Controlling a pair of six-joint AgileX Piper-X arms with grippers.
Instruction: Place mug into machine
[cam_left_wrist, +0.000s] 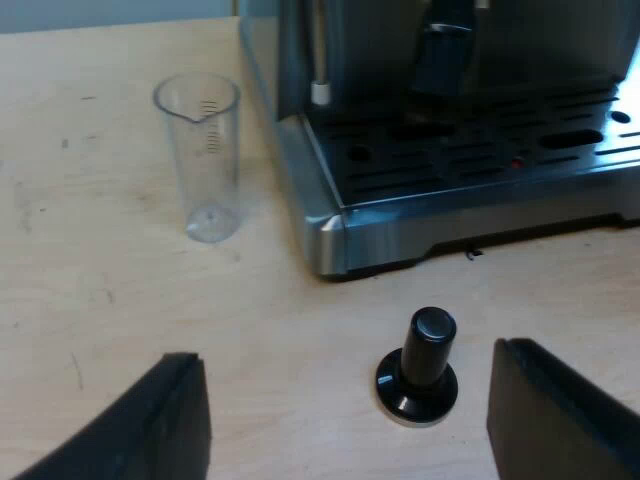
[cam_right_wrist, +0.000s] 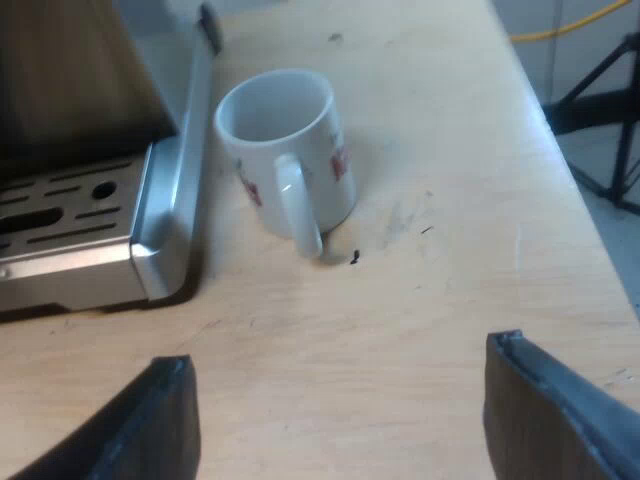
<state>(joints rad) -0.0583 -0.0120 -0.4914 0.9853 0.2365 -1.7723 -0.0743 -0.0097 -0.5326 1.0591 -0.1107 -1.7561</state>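
Note:
A white mug (cam_right_wrist: 285, 150) with red print stands upright on the wooden table, beside the corner of the espresso machine's drip tray (cam_right_wrist: 90, 235), its handle turned towards my right gripper (cam_right_wrist: 335, 420). That gripper is open, a short way back from the mug, nothing between its fingers. My left gripper (cam_left_wrist: 345, 420) is open too, hovering over the table near a tamper (cam_left_wrist: 420, 365) with a black knob. The espresso machine (cam_left_wrist: 450, 150) stands beyond the tamper, its slotted drip tray (cam_left_wrist: 480, 160) bare.
A clear measuring glass (cam_left_wrist: 203, 150) stands upright on the table beside the machine's corner. The table's edge (cam_right_wrist: 560, 160) runs past the mug, with a dark stand's legs (cam_right_wrist: 610, 110) on the floor beyond it.

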